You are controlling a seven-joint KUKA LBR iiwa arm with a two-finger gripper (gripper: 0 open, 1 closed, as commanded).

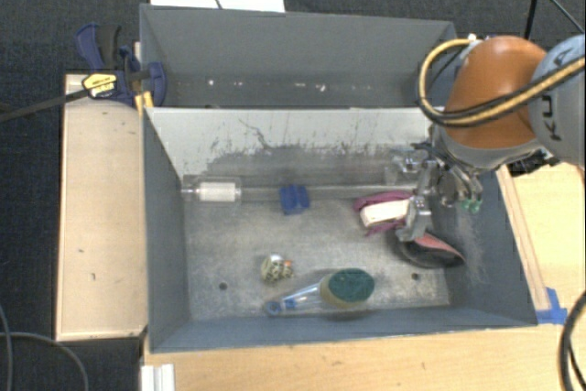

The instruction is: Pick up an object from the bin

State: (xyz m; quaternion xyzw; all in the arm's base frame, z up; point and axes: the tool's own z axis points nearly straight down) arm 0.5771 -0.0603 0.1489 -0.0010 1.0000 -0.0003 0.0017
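Observation:
My gripper (423, 208) hangs low at the right side of the bin, under the orange-covered wrist. Just left of it, touching or nearly so, lies a white and magenta oblong thing (383, 211). Directly below the gripper a dark, flat shoe-like thing with a pink inside (430, 250) rests on the bin floor. I cannot make out anything held by the gripper.
A dark green round lid on a clear, blue-tipped piece (335, 288) lies at the front. A small mottled ball (276, 267) sits left of it. Along the back wall lie a blue block (293, 199) and a clear tube with a white end (211, 191).

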